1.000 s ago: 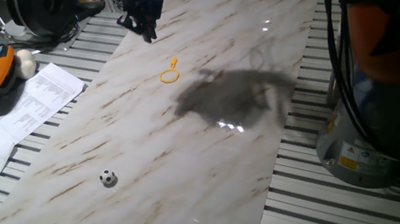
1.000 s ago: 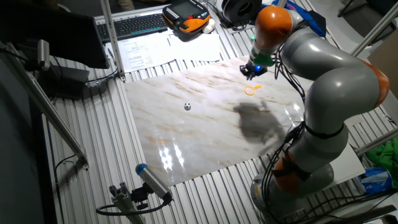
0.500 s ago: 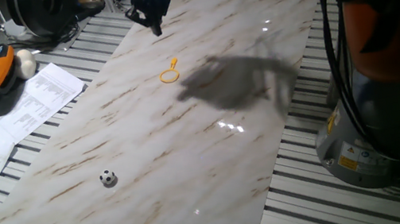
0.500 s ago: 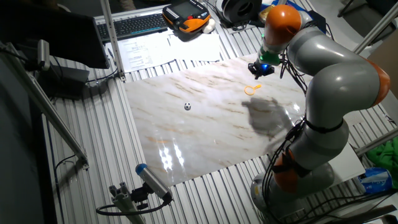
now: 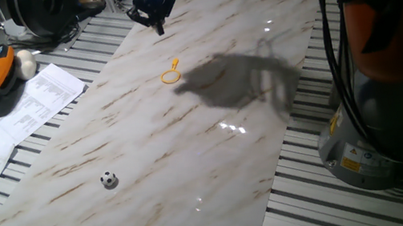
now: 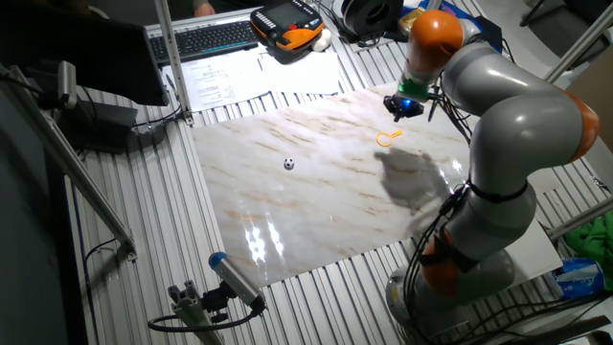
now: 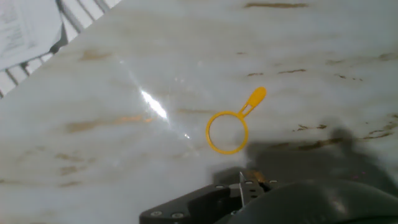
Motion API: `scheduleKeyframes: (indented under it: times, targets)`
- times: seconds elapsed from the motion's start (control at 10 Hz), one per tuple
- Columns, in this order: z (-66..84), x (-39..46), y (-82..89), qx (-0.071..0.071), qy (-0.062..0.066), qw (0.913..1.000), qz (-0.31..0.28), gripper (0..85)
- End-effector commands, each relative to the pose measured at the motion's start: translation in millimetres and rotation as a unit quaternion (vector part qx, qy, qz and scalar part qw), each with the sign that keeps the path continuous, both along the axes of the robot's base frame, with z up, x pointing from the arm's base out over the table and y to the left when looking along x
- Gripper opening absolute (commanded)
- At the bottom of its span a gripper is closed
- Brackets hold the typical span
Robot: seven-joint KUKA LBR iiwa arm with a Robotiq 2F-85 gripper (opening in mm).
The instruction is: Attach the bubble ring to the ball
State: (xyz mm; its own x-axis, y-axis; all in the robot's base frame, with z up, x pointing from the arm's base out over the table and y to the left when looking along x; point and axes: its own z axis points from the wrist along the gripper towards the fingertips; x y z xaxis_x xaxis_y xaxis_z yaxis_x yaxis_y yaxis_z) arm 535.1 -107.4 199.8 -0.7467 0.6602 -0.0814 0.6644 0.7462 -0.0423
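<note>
since a second ago the gripper [image 5: 156,24] has been carried beyond the bubble ring [image 5: 171,74], which lies flat on the desk [image 5: 218,167]; the gripper is shut. the ball [image 5: 108,179] rests well apart. a thin loop could be skidded away by an off-centre pinch.

Glossy white marble-pattern tabletop [image 5: 191,147] with tan veins, set on a ribbed metal slat bench [image 5: 338,205]. On the tabletop: small yellow-orange plastic bubble ring [image 5: 171,74], flat, handle toward the far edge; tiny black-and-white soccer-patterned ball [image 5: 108,179] near the front, well apart from it.
</note>
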Motion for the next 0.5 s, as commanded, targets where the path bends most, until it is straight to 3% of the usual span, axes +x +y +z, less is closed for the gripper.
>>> scheduleKeyframes:
  times: [0.0,0.1,0.3,0.4]
  targets:
    - [-0.5,0.3,0.1,-0.008,-0.004,0.9999,-0.009,0.0]
    - [0.4,-0.2,-0.5,-0.013,-0.007,0.9999,-0.006,0.0]
    - [2.0,-1.5,0.0,0.019,-0.009,0.9997,-0.012,0.0]
    - [2.0,-1.5,0.0,0.026,0.000,0.9993,-0.025,0.0]
